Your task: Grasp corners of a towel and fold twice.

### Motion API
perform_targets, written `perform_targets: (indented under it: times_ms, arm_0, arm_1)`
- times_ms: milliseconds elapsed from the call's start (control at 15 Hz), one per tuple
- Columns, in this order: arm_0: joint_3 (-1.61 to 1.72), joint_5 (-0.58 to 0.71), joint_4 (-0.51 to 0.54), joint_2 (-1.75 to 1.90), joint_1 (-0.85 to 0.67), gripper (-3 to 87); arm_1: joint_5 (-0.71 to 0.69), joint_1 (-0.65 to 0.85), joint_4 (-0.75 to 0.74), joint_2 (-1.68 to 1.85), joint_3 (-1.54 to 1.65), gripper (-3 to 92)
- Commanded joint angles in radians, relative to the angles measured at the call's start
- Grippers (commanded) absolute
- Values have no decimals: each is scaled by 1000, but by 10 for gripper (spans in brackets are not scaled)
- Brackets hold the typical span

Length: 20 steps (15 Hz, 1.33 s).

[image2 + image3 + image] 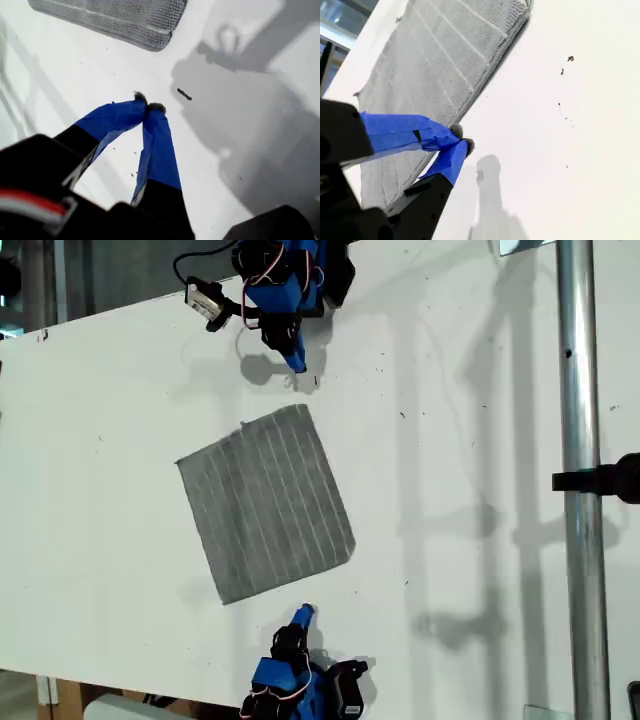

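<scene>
The towel (266,503) lies flat and unfolded on the white table (470,440), between the two arms. My first gripper (148,106) hovers just off one of the towel's corners (159,42), tips pressed together on nothing. My second gripper (461,140) hangs at the towel's edge, also closed and empty.

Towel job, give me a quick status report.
My first gripper shut, empty, off the cloth. My second gripper shut, empty, at the towel edge. Towel flat on the table. Nothing in the way.
</scene>
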Motion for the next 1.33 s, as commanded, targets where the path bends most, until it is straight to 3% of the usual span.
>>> perform_targets:
  times_ms: [0, 267, 533, 867, 1200, 1267]
  arm_0:
    - [5, -9, 5, -2, -6, -21]
    - [5, -8, 6, -2, -8, -21]
    - [5, -8, 6, -2, -11, -21]
    - [5, -12, 6, -2, -12, -21]
    - [5, -25, 6, -2, -8, -21]
    - [5, -25, 6, -2, -9, -21]
  arm_1:
    - [6, 6, 5, 2, -14, -3]
    - [-9, 8, -15, 2, -23, -3]
    - [-141, -6, -67, -115, -190, -3]
    - [-522, 26, -32, -676, -730, -3]
    - [-933, 57, 132, -1098, -1143, 2]
    - [-966, 77, 158, -1141, -1197, 57]
